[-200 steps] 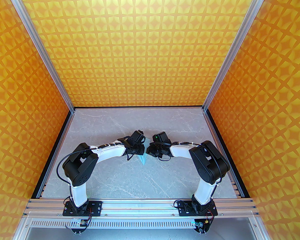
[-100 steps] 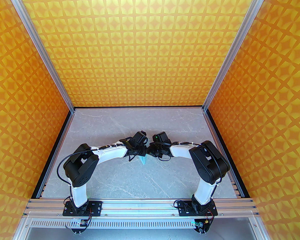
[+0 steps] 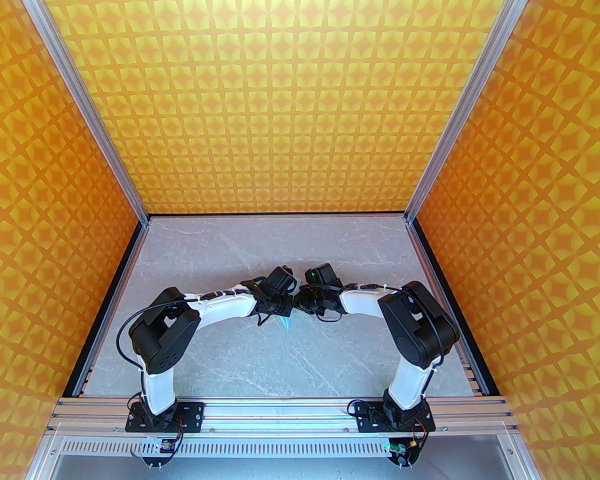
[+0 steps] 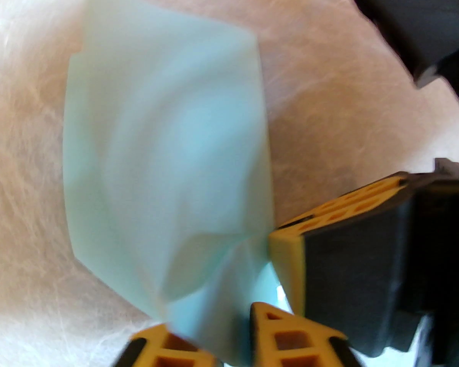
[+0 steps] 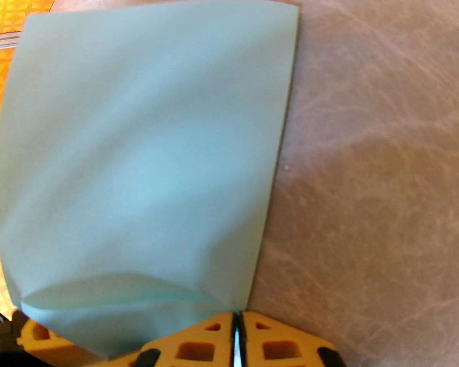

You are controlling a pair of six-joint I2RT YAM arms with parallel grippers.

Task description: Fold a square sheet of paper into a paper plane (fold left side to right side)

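Both arms bend inward and meet over the middle of the table [image 3: 220,358]. Their black wrists almost touch and hide most of what lies between them from above. Patterned orange walls [image 3: 300,93] close the table's far, left and right sides. A metal rail [image 3: 290,410] carrying the arm bases runs along its near edge. Open grey surface stretches from the wrists toward every edge.

The sheet of paper [image 5: 137,147] is at the table's middle, between the two tools. The right gripper [image 5: 236,321] has its yellow fingers pressed together on one corner of the sheet. The left gripper [image 4: 214,331] has the sheet running down between its fingers. That view is blurred, so I cannot tell whether they pinch it. One right finger [image 4: 287,250] sits just beside them, and a black block [image 4: 413,21] of the right arm is close by.

The pale blue sheet is bowed and rumpled. From above, a narrow tip pokes out under the wrists, pointing to the table's near edge, with the long axis running far to near.
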